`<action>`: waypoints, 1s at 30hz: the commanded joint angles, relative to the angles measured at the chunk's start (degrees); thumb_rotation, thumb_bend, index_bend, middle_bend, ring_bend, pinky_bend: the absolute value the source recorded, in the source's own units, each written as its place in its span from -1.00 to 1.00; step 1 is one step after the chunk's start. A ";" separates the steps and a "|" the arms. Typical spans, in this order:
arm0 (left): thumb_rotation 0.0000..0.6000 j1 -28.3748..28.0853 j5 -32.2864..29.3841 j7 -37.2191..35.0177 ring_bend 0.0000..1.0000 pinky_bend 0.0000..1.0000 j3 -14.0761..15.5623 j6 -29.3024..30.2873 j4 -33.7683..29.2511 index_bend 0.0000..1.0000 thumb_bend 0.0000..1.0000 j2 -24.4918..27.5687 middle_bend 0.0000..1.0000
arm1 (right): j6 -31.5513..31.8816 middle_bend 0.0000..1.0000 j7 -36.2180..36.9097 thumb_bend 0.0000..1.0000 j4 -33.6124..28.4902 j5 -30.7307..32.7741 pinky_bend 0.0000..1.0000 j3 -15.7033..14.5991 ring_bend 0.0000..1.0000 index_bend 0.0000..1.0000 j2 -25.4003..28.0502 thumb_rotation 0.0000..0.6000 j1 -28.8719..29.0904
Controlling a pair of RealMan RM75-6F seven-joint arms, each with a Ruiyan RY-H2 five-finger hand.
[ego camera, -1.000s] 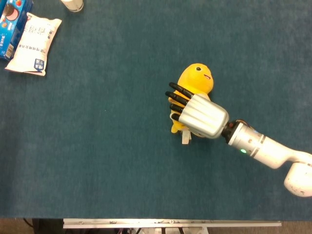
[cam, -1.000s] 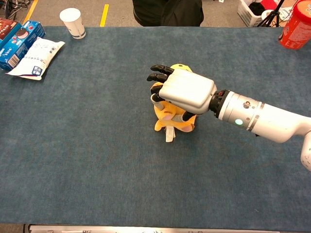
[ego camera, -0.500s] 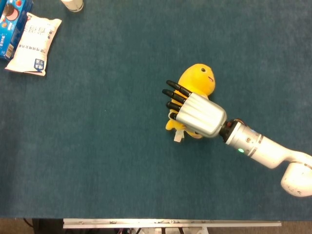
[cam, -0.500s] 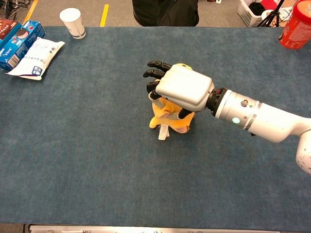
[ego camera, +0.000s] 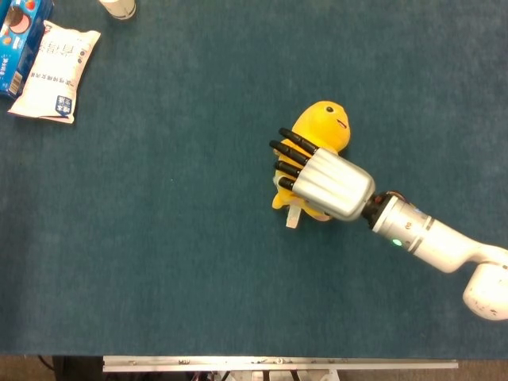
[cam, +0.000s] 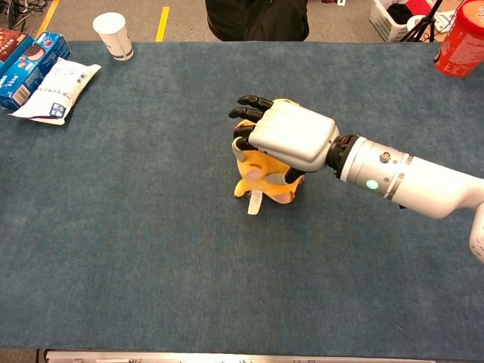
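Observation:
A yellow plush toy (ego camera: pixel 321 125) with a small stitched face sits near the middle of the blue table (ego camera: pixel 175 238). My right hand (ego camera: pixel 325 184) covers its lower half from the right and grips it, dark fingers (ego camera: pixel 292 155) wrapped over its left side. In the chest view the toy (cam: pixel 261 168) shows under the hand (cam: pixel 291 136), thumb tucked beneath, with a white tag (cam: pixel 255 203) hanging at its base. The toy leans a little. My left hand is in neither view.
At the far left lie a white snack pouch (ego camera: pixel 54 71) and a blue biscuit box (ego camera: pixel 17 36). A paper cup (cam: pixel 113 34) stands at the back left, and a red can (cam: pixel 461 38) at the back right. The table's metal front edge (ego camera: pixel 278 363) runs along the bottom.
My right hand shifted slightly left, then back right, still over the plush toy. The toy's base and white tag swung to the left.

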 commanded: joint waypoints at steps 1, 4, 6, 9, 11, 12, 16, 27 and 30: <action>1.00 -0.07 -0.01 0.08 -0.36 -0.17 -0.05 -0.08 -0.03 -0.11 -0.22 -0.01 -0.14 | 0.13 -0.63 -0.43 -0.81 -1.01 0.58 -1.00 0.33 -0.99 -1.00 0.85 1.00 -0.14; 1.00 -0.15 -0.09 0.10 -0.35 -0.17 -0.13 -0.18 -0.10 -0.11 -0.22 -0.01 -0.14 | 1.28 -0.71 -0.31 -0.82 -2.28 1.02 -1.00 0.73 -1.00 -1.00 1.95 1.00 -0.71; 1.00 -0.30 -0.29 0.18 -0.35 -0.17 -0.25 -0.42 -0.28 -0.11 -0.22 0.06 -0.14 | 2.55 -0.72 -0.65 -0.82 -3.49 1.83 -1.00 1.06 -1.00 -1.00 3.14 1.00 -1.65; 1.00 -0.53 -0.52 0.34 -0.35 -0.17 -0.42 -0.77 -0.36 -0.11 -0.22 0.19 -0.14 | 4.20 -0.72 -2.59 -0.82 -6.12 4.17 -1.00 1.49 -1.00 -1.00 5.74 1.00 -3.64; 1.00 -0.67 -0.71 0.41 -0.35 -0.17 -0.51 -1.00 -0.22 -0.11 -0.22 0.20 -0.14 | 5.00 -0.72 -4.01 -0.82 -8.02 6.06 -1.00 1.73 -1.00 -1.00 7.69 1.00 -4.96; 1.00 -0.74 -0.78 0.42 -0.35 -0.17 -0.54 -1.13 -0.10 -0.11 -0.22 0.16 -0.14 | 5.63 -0.72 -4.69 -0.81 -8.97 6.96 -1.00 1.91 -1.00 -1.00 8.64 1.00 -5.66; 1.00 -1.12 -1.08 0.62 -0.35 -0.17 -0.78 -1.56 0.93 -0.11 -0.22 -0.21 -0.14 | 9.54 -0.68 -8.72 -0.80 -12.98 11.36 -1.00 2.72 -1.00 -1.00 13.11 1.00 -9.42; 1.00 -2.04 -0.94 2.06 -0.35 -0.17 -1.20 -1.81 4.13 -0.11 -0.22 -2.19 -0.14 | 19.24 -0.59 -13.42 -0.73 -19.98 20.13 -1.00 1.60 -0.97 -0.79 22.49 1.00 -19.70; 1.00 -2.27 -0.86 2.44 -0.35 -0.17 -1.39 -1.67 4.31 -0.11 -0.22 -2.72 -0.14 | 20.69 -0.59 -12.91 -0.73 -19.46 20.42 -1.00 0.89 -0.97 -0.78 23.34 1.00 -21.63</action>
